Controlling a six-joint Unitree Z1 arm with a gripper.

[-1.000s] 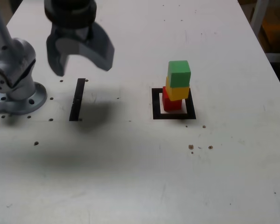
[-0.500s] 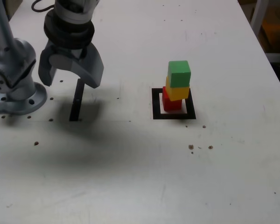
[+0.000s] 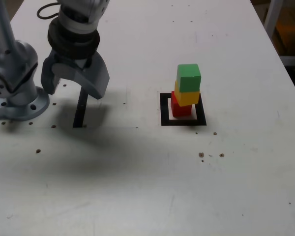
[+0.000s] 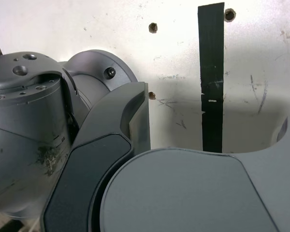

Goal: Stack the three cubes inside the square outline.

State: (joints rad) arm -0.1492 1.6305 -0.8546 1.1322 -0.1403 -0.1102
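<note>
Lower now, the wide-open, empty gripper (image 3: 74, 93) has the stacked blocks (image 3: 187, 91) off to the exterior view's right.

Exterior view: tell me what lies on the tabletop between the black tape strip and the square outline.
Only small dark specks, between strip and outline, in the exterior view.

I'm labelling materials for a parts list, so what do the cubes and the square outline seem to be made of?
Red cube, yellow cube, green cube: probably painted wood or plastic, smooth, evenly coloured, crisp-edged. Square outline: apparently black tape, matte, lying flat in straight strips.
</note>
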